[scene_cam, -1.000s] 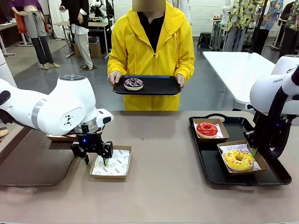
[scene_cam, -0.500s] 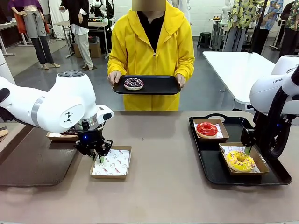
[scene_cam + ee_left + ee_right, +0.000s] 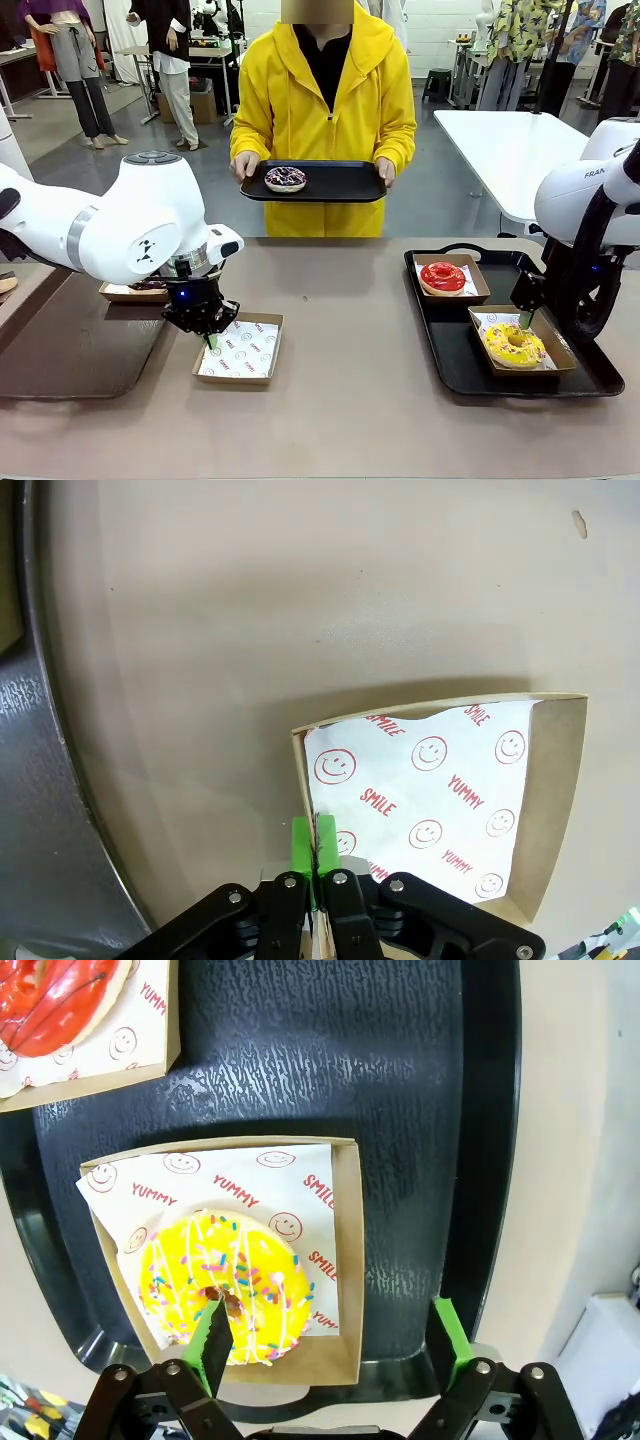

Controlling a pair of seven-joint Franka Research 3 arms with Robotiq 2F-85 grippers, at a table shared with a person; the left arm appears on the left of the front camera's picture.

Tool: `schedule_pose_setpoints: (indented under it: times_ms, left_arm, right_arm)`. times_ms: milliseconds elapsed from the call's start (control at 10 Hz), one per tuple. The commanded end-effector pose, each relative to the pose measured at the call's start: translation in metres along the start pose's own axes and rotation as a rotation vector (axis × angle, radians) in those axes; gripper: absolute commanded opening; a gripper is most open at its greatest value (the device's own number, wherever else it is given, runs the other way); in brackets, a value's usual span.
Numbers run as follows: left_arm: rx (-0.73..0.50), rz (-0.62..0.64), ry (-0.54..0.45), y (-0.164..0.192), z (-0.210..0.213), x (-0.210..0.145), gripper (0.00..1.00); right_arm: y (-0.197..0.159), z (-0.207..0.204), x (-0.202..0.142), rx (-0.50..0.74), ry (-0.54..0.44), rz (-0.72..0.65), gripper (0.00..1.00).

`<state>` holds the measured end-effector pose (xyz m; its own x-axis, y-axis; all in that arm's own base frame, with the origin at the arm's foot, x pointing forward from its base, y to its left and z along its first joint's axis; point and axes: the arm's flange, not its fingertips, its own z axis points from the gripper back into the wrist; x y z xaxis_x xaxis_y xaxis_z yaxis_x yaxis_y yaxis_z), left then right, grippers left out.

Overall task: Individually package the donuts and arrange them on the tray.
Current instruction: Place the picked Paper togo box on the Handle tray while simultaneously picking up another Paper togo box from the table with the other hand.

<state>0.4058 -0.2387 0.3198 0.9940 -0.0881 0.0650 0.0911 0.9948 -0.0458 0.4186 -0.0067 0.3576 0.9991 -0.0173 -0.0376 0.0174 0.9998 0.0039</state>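
The right pincer (image 3: 333, 1345) hangs spread wide above the boxed yellow donut (image 3: 228, 1285) on the black tray (image 3: 400, 1110).

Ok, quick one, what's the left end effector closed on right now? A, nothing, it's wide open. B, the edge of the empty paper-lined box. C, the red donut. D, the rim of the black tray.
B: the left end effector has its green pads pinched together on the near wall of the empty paper-lined box, as the left wrist view shows; no donut lies in that box.
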Motion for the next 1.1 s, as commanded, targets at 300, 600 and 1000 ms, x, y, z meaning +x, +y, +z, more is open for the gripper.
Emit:
schedule_pose_setpoints:
  times_ms: [300,600,1000]
  left_arm:
    - [-0.032,0.008,0.063,0.006,0.034,-0.003,0.0]
    - [-0.031,0.019,0.026,0.011,0.082,0.028,0.0]
    - [-0.07,-0.017,-0.046,-0.007,0.145,0.096,0.0]
  right_arm:
    - [-0.022,0.048,-0.03,0.198,-0.125,-0.037,1.0]
    - [-0.087,0.095,-0.072,0.565,-0.217,-0.026,1.0]
    - [-0.198,0.106,-0.101,0.916,-0.334,-0.085,1.0]
